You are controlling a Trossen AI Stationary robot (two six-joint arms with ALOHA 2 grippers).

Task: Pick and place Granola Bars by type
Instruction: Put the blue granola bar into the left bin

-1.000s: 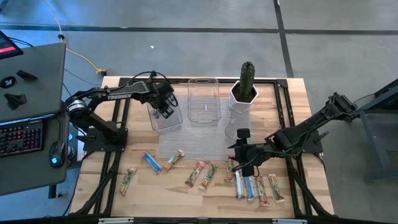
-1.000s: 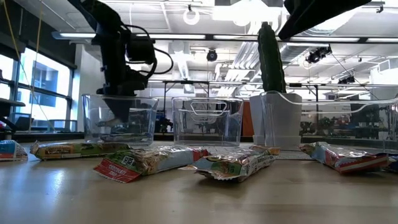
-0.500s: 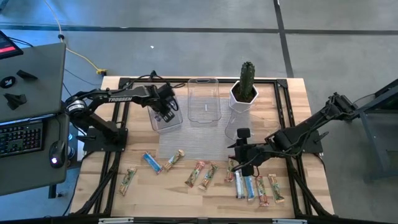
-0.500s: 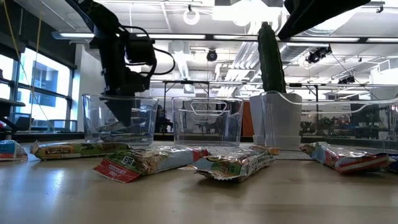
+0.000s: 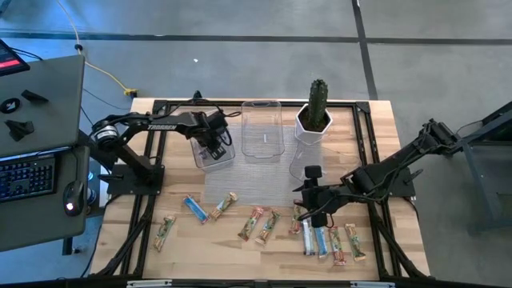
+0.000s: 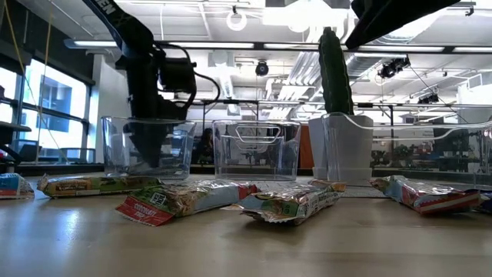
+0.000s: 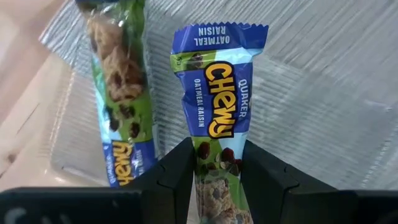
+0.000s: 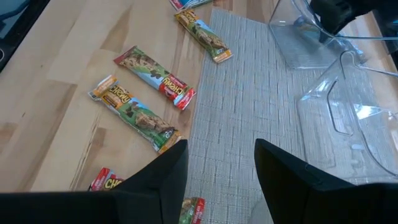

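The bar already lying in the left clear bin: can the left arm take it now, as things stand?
Probably not at once. The left gripper is inside the left clear bin and shut on an oatmeal raisin Chewy bar. The second bar lies right beside it, unobstructed, but the fingers are occupied.

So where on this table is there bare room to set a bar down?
The middle clear bin is empty. The grey mat between the bins and the bar row is bare. The left bin holds a bar and the left gripper. The front right corner is crowded, with the right gripper above it.
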